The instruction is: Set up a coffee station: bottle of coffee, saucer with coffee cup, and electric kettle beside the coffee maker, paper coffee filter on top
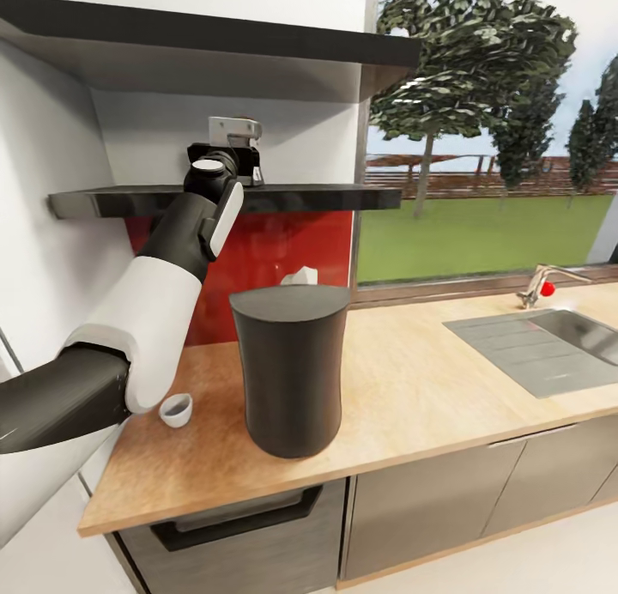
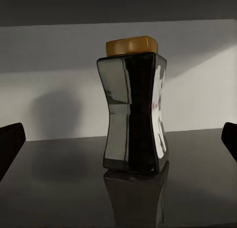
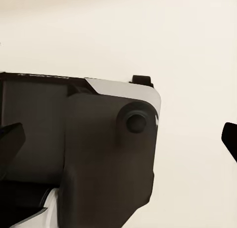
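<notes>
A kitchen wall with a red backsplash and a wide window onto grass and trees backs a wooden worktop [image 1: 412, 388], with a dark shelf [image 1: 326, 199] mounted above it. On that shelf stands the bottle [image 2: 133, 107], upright with its long axis vertical, a glossy dark waisted jar topped by a tan lid [image 2: 132, 45]. No label or writing can be read on it; only pale reflections run down one face. The left wrist view shows it whole, standing on the mirror-like shelf between the two dark fingertips [image 2: 11, 144] at the picture's edges, well apart from both. The left pincer [image 2: 118, 144] is spread wide and holds nothing. From the head view the bottle is almost wholly hidden behind the left arm's wrist [image 1: 225, 160], raised to shelf level. That view adds what the wrist camera misses: the dark coffee maker [image 1: 290, 366] standing upright near the worktop's front edge, a small white cup [image 1: 176, 409] just beside it toward the wall, a bit of white filter [image 1: 299, 275] behind the machine, and a sink [image 1: 549, 341] with a tap [image 1: 541, 285] farther right. The right wrist view shows the right pincer [image 3: 118, 141] also wide, its tips at the frame's sides, with part of the robot's own black-and-white body before a plain pale wall.
</notes>
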